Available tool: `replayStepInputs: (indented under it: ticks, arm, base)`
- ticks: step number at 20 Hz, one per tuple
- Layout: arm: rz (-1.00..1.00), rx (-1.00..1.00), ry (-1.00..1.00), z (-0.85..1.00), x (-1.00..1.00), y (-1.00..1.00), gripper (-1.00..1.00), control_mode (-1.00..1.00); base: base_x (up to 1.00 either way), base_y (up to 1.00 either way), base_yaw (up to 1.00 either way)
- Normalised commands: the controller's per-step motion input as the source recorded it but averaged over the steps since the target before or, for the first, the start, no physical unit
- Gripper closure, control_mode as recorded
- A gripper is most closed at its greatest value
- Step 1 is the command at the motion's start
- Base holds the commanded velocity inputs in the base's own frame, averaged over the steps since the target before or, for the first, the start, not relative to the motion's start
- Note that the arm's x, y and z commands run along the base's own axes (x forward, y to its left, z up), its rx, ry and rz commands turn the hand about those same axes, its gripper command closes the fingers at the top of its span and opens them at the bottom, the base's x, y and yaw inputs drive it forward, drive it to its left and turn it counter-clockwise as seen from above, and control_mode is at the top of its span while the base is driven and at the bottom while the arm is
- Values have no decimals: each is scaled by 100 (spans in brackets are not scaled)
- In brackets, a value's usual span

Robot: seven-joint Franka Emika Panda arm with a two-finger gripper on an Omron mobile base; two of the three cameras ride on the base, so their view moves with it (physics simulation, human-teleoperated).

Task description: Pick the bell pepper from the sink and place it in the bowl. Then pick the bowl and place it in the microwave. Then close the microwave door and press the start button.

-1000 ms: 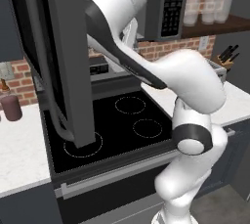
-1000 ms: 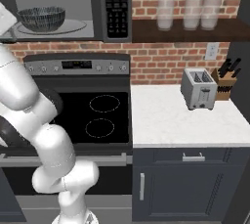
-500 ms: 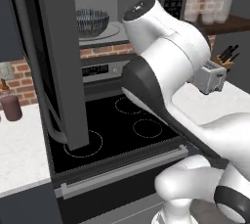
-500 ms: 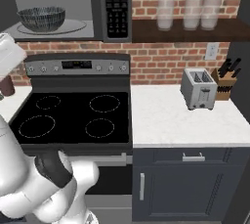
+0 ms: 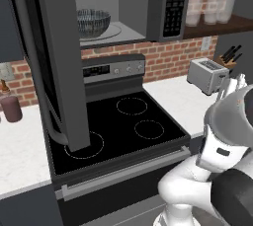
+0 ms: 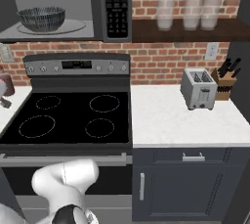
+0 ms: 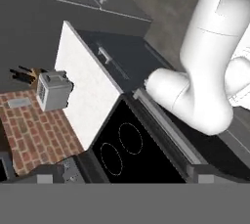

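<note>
White counter [image 6: 176, 120] beside black stove [image 6: 68, 120], brick wall [image 6: 161, 61].

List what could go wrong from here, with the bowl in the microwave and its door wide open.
1. The microwave door stands swung far out over the stove; a push from a poor angle may leave it short of latching.
2. The arm is folded low beside the base, so the swing up to the door could clip the toaster or the counter edge.
3. The bowl sits near the microwave opening; a hard slam might jolt it.
</note>
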Motion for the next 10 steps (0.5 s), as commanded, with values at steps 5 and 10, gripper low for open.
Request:
replayStepInputs:
  ticks: [5, 10]
  arm:
    - [26, -18, -53, 1, -100, 86, -100, -100]
    - [16, -21, -30, 0, -84, 100, -100, -100]
  base:
    - [0, 0, 0]
    - [0, 0, 0]
